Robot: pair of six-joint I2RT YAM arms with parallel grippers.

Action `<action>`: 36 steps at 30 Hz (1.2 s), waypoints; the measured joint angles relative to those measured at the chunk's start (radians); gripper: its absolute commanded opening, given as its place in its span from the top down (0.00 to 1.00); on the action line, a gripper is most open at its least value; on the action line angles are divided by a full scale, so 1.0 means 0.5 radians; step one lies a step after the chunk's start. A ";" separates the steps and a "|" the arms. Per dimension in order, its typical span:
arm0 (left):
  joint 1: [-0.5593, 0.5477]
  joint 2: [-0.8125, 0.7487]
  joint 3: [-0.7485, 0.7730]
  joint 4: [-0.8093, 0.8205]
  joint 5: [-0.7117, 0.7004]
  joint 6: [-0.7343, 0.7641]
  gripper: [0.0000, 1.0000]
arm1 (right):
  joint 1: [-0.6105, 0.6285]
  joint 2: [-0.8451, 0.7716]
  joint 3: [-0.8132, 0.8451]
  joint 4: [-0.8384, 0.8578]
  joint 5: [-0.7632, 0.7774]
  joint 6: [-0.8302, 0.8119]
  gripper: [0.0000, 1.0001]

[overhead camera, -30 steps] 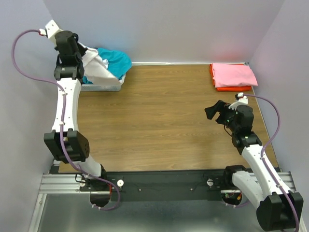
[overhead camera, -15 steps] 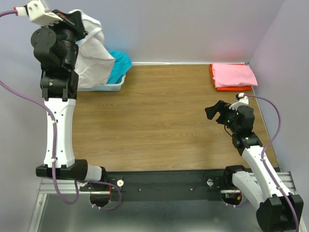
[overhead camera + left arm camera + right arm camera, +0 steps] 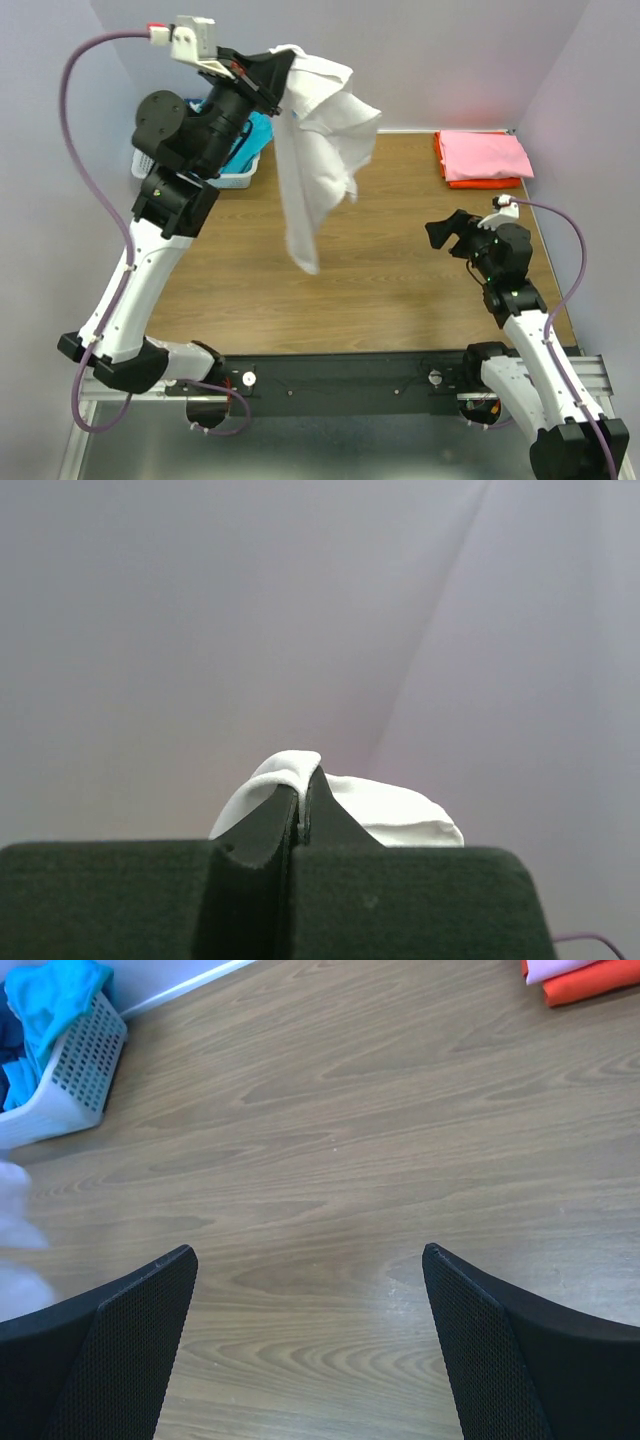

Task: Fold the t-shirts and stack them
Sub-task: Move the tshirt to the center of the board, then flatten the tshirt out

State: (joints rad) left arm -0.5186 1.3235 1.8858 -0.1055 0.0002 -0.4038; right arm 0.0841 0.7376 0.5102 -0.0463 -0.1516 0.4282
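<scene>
My left gripper (image 3: 283, 68) is shut on a white t-shirt (image 3: 318, 150) and holds it high over the middle of the table, the cloth hanging down loose. In the left wrist view the white cloth (image 3: 395, 815) bulges from the shut left gripper (image 3: 301, 795). A blurred bit of the white shirt (image 3: 18, 1230) shows at the left edge of the right wrist view. A teal t-shirt (image 3: 248, 132) lies in the white basket (image 3: 228, 178) at the back left. A folded pink t-shirt (image 3: 484, 155) lies on a folded orange one (image 3: 482, 183) at the back right. My right gripper (image 3: 442, 233) is open and empty above the wood.
The right wrist view shows the basket (image 3: 70, 1075) with teal (image 3: 55, 995) and navy (image 3: 10, 1045) cloth in it, and the pink and orange stack (image 3: 580, 978) at top right. Grey walls close in the table on three sides.
My left arm has lifted the white t-shirt out of the basket and swung it up and to the right over the table. The right arm has barely moved.
</scene>
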 measured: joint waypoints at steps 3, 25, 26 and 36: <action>-0.072 0.010 -0.123 0.060 0.009 -0.014 0.94 | 0.000 -0.037 -0.011 0.000 0.002 0.002 0.00; -0.302 0.316 -1.358 -0.175 -0.317 -0.230 0.01 | 0.000 0.151 -0.024 0.000 0.069 0.037 0.00; -0.299 0.207 -1.477 -0.150 -0.333 -0.266 0.01 | 0.000 0.189 -0.021 0.002 0.069 0.041 0.00; -0.299 0.194 -2.210 0.130 -0.054 -0.452 0.12 | 0.001 0.813 0.236 -0.001 0.072 0.100 0.00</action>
State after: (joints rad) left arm -0.6682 1.4204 0.7807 -0.0402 -0.0269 -0.6300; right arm 0.0845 1.1439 0.6281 -0.0467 -0.1158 0.4782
